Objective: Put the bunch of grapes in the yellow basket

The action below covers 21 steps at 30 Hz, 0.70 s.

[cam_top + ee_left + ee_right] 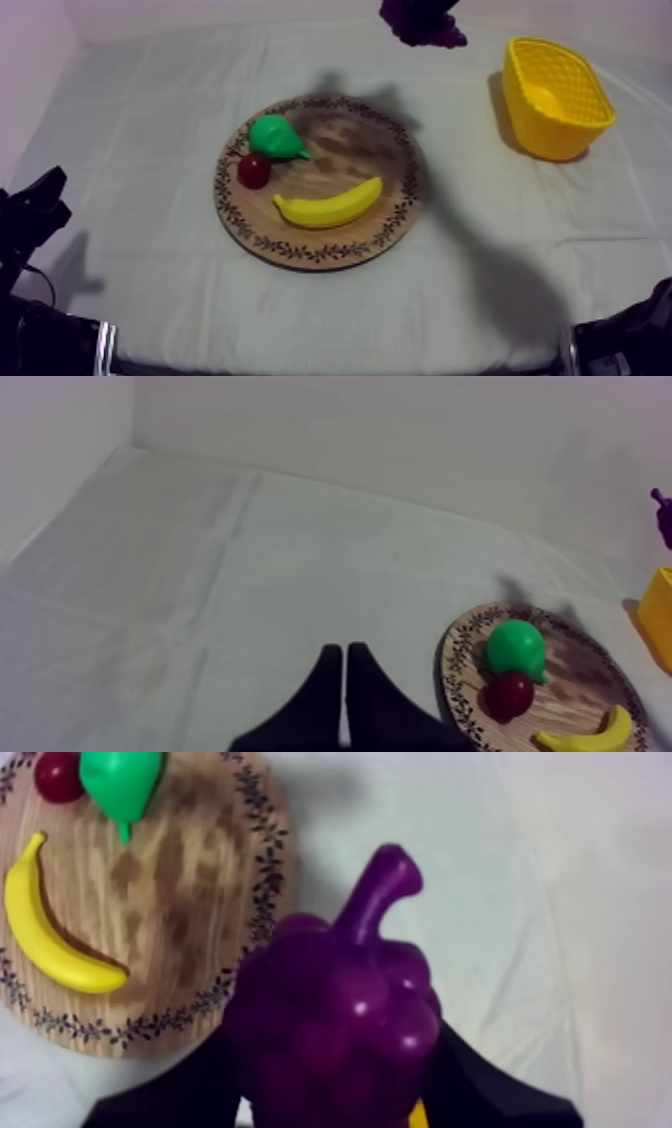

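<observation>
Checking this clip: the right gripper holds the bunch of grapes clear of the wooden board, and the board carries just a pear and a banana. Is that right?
Not quite. The wooden board carries three fruits: the pear, the banana and a small red fruit beside the pear, as the top view shows. The right gripper does hold the bunch of grapes clear of the board.

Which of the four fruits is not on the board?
The grapes: the right gripper holds them in the air. Pear, small red fruit and banana lie on the board.
</observation>
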Available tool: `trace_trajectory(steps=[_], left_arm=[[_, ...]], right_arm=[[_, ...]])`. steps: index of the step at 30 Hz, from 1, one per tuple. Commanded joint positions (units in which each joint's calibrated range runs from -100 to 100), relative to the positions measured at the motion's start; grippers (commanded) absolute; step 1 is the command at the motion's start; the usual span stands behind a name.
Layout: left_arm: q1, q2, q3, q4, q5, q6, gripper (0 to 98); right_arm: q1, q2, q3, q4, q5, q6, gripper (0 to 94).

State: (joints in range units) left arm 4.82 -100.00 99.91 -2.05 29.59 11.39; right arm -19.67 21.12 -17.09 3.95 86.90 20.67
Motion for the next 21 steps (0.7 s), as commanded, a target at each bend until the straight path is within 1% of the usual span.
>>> trace_trajectory(steps=[1,11,21], left_arm=[[0.0,0.0,0.0,-0.02,0.0,0.0,0.1],[0.0,0.0,0.0,-0.02,0.0,0.0,0.1],[0.0,0.0,0.0,-0.02,0.0,0.0,0.1]], right_arm=[[0.3,-0.8,0.3,0.1,-0.6,-0.7,20.4],[2.6,-4.4,2.7,1.3,-3.5,-3.8,20.5],[6.3,-6.9,3.3,2.9,-6.8,-7.3,20.9]])
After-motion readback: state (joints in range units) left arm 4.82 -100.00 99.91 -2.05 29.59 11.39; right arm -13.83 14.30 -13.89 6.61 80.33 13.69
